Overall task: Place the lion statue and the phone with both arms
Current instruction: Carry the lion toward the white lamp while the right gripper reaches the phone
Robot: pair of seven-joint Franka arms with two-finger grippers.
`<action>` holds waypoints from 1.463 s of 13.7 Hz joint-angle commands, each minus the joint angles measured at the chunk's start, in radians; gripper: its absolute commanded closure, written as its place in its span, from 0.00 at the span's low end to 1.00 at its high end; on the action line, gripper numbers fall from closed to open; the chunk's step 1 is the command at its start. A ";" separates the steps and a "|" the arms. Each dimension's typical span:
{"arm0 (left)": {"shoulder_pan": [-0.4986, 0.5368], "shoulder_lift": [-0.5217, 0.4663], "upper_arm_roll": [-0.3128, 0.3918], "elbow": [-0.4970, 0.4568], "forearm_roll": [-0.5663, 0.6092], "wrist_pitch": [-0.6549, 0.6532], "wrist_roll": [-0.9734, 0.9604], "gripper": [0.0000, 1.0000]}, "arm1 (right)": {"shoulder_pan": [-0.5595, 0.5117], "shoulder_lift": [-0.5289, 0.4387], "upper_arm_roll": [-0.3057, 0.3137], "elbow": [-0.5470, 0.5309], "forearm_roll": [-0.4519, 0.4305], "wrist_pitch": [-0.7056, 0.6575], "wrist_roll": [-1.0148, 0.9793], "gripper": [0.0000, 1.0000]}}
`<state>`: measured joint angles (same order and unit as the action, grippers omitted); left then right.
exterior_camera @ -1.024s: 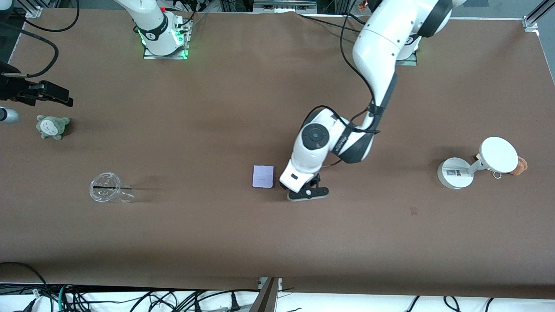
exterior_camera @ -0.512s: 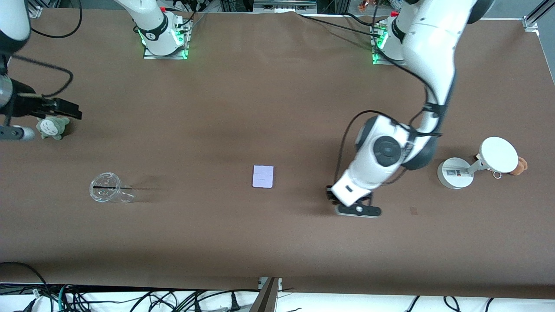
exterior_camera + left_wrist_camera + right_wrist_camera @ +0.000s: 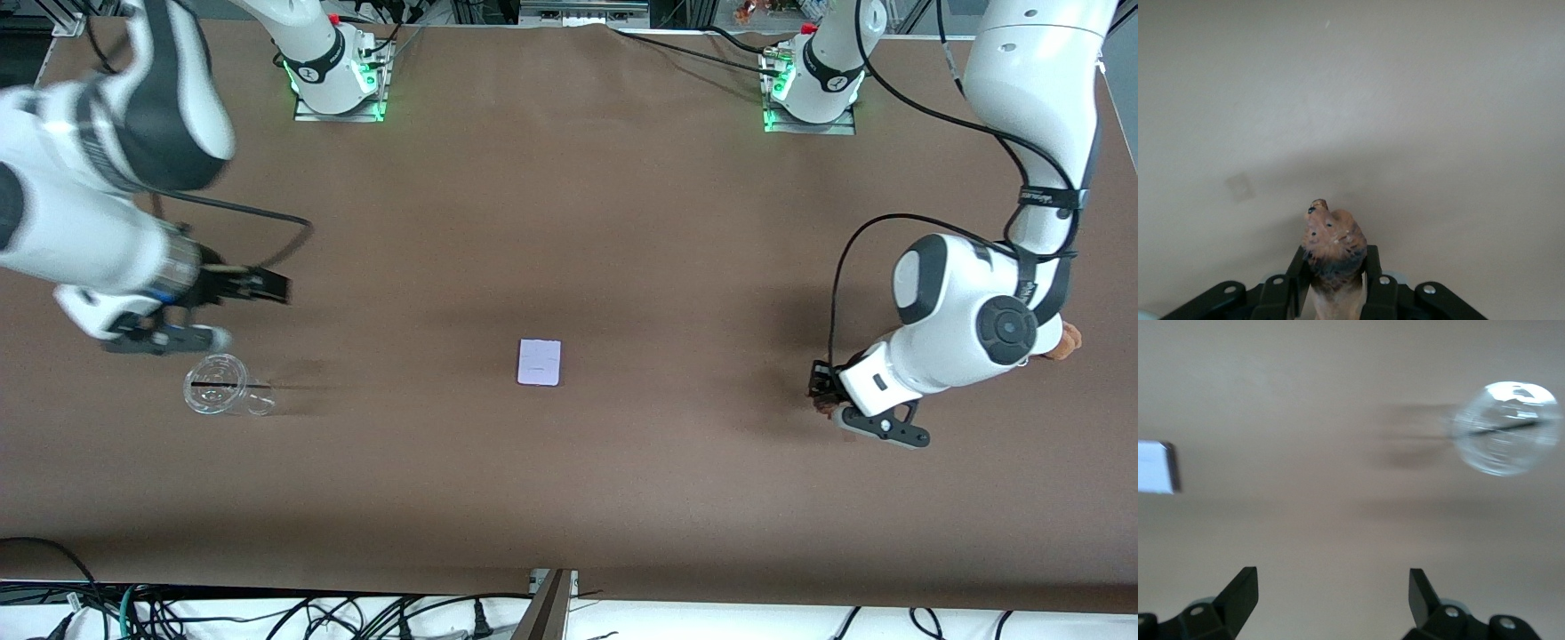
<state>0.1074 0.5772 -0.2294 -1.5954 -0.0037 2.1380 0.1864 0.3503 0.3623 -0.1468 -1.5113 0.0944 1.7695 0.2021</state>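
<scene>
Update: left claw [image 3: 834, 402] clenched on lion statue [image 3: 1333, 245], head poking out past the fingertips in the left wrist view, bare surface [image 3: 569, 498] underneath. Swung in the last second from right beside phone [image 3: 540, 362] out toward the left arm's end of the surface; now hanging well above open brown cloth around the middle of the depth, close to where the brown plush [image 3: 1071, 338] peeks out from under the arm. Reads as carry-to-place for the statue, not yet set down; no contact with the surface visible. Can't tell the intended drop spot from these views. Phone lying flat mid-surface, untouched, same spot and same orientation as a second ago, well apart from both claws. Clear cup [image 3: 218, 384] standing toward the right arm's end, roughly level with the phone. Right claw [image 3: 265, 287] released and empty, fingers spread wide in its wrist view, which catches the cup [image 3: 1505, 427] and a corner of the phone [image 3: 1153, 467]. Came in from the surface's edge at the right arm's end; now over the cloth just past the cup, heading inward with motion blur on the arm. Likely going for the phone next: flat slab, thin edges, so needs a low, square approach. Half the task in transit, other half not started.
</scene>
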 commanded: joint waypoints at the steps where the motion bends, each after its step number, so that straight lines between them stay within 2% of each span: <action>1: 0.056 -0.030 -0.010 -0.049 0.084 -0.009 0.064 1.00 | 0.155 0.130 -0.011 0.025 0.027 0.166 0.179 0.00; 4: 0.075 0.010 -0.008 -0.073 0.169 0.054 0.048 1.00 | 0.286 0.288 -0.011 0.072 0.025 0.391 0.388 0.00; 8: 0.090 0.064 -0.007 -0.072 0.191 0.086 -0.011 1.00 | 0.383 0.424 -0.013 0.102 0.018 0.571 0.508 0.00; 11: 0.089 0.073 -0.005 -0.072 0.192 0.086 -0.064 1.00 | 0.420 0.474 -0.016 0.102 0.016 0.637 0.573 0.00; 18: 0.090 0.098 -0.005 -0.072 0.191 0.080 -0.065 1.00 | 0.444 0.529 -0.017 0.102 0.013 0.708 0.574 0.00; 19: 0.093 0.104 -0.007 -0.072 0.192 0.076 -0.065 0.98 | 0.447 0.538 -0.017 0.102 0.011 0.718 0.573 0.00; 20: 0.094 0.104 -0.007 -0.072 0.192 0.074 -0.065 0.79 | 0.453 0.543 -0.017 0.102 0.004 0.723 0.573 0.00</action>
<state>0.1884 0.6799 -0.2253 -1.6668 0.1591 2.2181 0.1393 0.7832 0.8796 -0.1492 -1.4322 0.1048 2.4732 0.7571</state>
